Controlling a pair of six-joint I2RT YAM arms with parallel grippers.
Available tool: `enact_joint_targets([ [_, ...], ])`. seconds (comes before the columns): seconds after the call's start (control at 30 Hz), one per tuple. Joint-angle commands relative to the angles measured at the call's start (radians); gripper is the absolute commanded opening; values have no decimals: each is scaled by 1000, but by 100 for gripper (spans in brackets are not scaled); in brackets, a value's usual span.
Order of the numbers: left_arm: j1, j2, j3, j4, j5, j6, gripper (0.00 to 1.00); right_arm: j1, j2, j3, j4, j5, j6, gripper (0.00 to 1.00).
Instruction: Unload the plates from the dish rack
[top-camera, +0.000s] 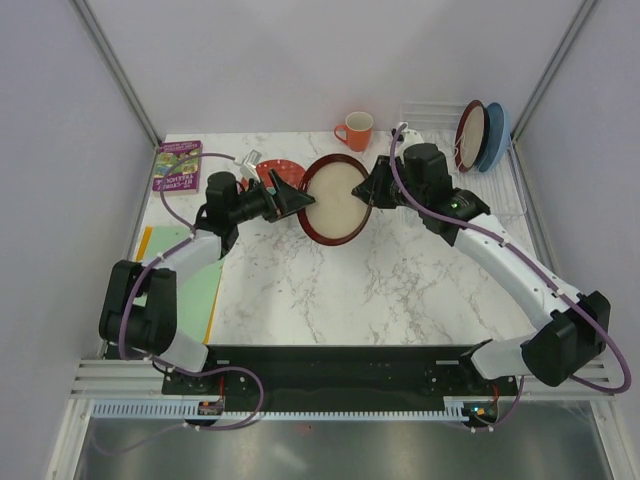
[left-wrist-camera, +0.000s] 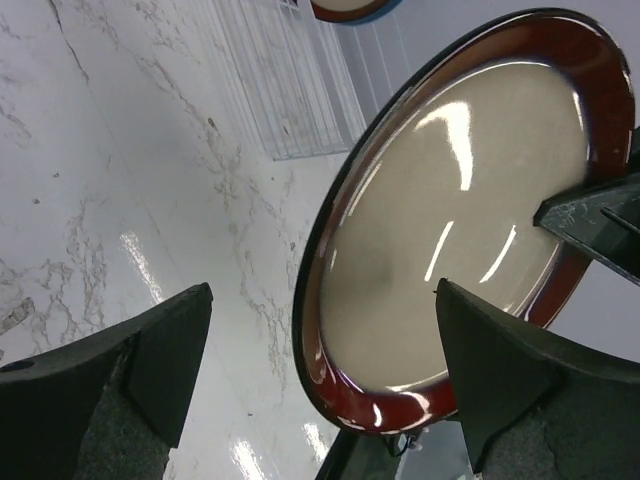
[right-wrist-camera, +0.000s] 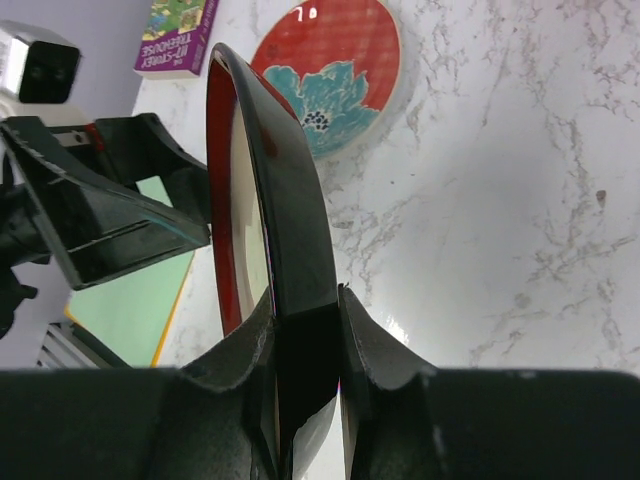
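Glossy cream plate (top-camera: 335, 205), round and shallow with a dark red-brown rim, is up on edge over the middle of the veined white marble tabletop (top-camera: 400, 290). The right pincer (right-wrist-camera: 305, 315) is narrow, clamped on its rim. The left pincer (left-wrist-camera: 320, 300) gapes wide at the opposite edge, with rough black fingers (left-wrist-camera: 150, 370) on either side. A red floral plate (right-wrist-camera: 330, 75) lies flat behind. Far right, in the thin white wire dish rack (top-camera: 515, 195), a second cream plate (top-camera: 470, 135) and a light blue plate (top-camera: 496, 135) stand upright.
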Motion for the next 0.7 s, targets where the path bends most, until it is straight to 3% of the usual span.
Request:
enact_joint_targets([
  [0.0,-20,46,4,95,-22,-52,99,22,-70,-13,245,-68,105,0],
  [0.07,-28,60,2,109,-18,-60,98,27,-73,-30,265,-80,123,0],
  [0.13,-29,63,1,133,-13,-64,84,30,-73,-45,283,-90,138,0],
  [0.17,-29,65,2,135,-15,-67,54,31,-73,-50,286,-91,141,0],
  [0.27,-29,62,1,135,-32,-71,2,31,-76,-59,291,-85,143,0],
  [0.4,-29,62,11,132,-24,-61,2,30,-61,-55,291,-105,154,0],
  [0.5,-29,62,19,135,-10,-60,2,31,-38,-53,297,-133,166,6],
  [0.53,-29,62,19,138,-7,-60,2,31,-27,-52,297,-139,166,31],
  [0.63,-20,40,22,115,-22,-54,2,31,-26,-53,282,-108,157,72],
  [0.67,-16,34,27,69,-39,-32,2,31,-29,-52,274,-94,149,69],
])
